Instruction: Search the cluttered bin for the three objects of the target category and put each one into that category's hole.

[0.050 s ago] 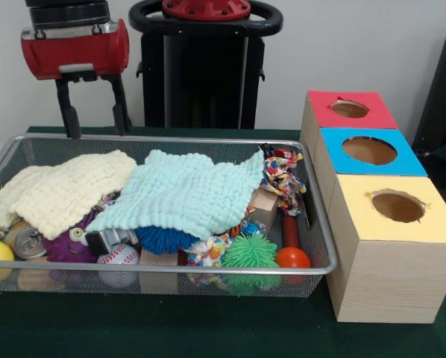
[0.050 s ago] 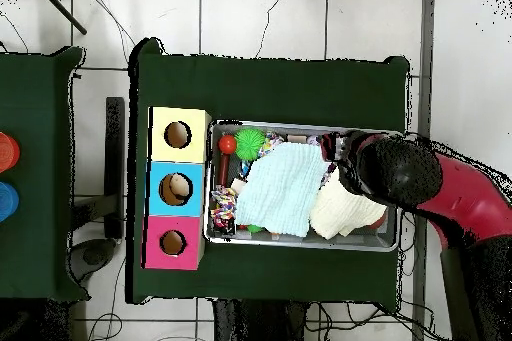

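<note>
Gripper [image 1: 93,112] hangs over the wire bin's [image 1: 324,224] near side, fingers spread, empty. Target category unstated; candidates lie half buried under the mint cloth [image 1: 189,190] and cream cloth [image 1: 63,190]. Risk: a blind descent pinches cloth, drags it, spills the baseball [image 1: 118,265] or green spiky ball [image 1: 249,252] over the rim

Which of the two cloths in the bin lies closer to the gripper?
The cream cloth, directly below the open gripper; the pale blue cloth lies nearer the boxes.
</note>
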Controlling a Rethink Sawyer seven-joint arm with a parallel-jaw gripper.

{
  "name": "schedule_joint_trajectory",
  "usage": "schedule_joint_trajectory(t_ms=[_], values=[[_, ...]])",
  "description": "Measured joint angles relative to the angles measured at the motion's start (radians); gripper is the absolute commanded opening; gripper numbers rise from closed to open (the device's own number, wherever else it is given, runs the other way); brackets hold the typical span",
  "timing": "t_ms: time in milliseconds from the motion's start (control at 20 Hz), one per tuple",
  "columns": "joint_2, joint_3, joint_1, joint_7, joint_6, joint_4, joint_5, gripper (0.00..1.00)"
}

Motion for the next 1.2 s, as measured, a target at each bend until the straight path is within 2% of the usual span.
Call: schedule_joint_trajectory(t_ms=[750,1200], values=[[0.009,-0.04,0.007,0.0,-0.073,0.0,0.009,1.0],[0.02,-0.083,0.049,0.0,-0.079,-0.007,0.005,1.0]])
